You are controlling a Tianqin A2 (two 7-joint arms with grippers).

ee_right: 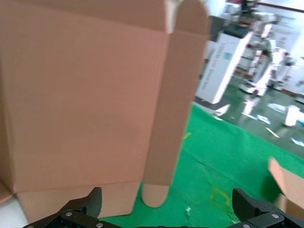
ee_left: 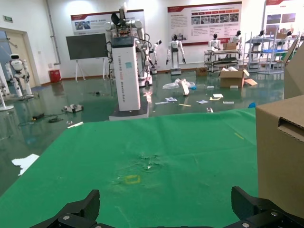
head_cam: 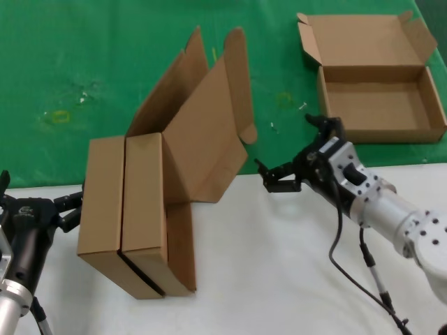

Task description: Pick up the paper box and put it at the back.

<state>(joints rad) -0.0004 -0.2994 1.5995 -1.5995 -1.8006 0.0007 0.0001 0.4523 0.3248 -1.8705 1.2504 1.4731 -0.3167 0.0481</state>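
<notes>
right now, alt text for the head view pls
Two brown paper boxes stand on edge together at the seam of white tabletop and green cloth, between the left gripper and the open right gripper. A third box lies open on the cloth.

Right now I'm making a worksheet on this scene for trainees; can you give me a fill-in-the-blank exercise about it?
1. The open paper box at the back lies on the ____ cloth.
2. The two standing boxes rest on their ____ on the white tabletop.
3. The right tool is ____ and holds nothing.
4. The left tool sits beside the standing boxes on the robot's ____ side.

Missing words: green; edges; open; left
</notes>
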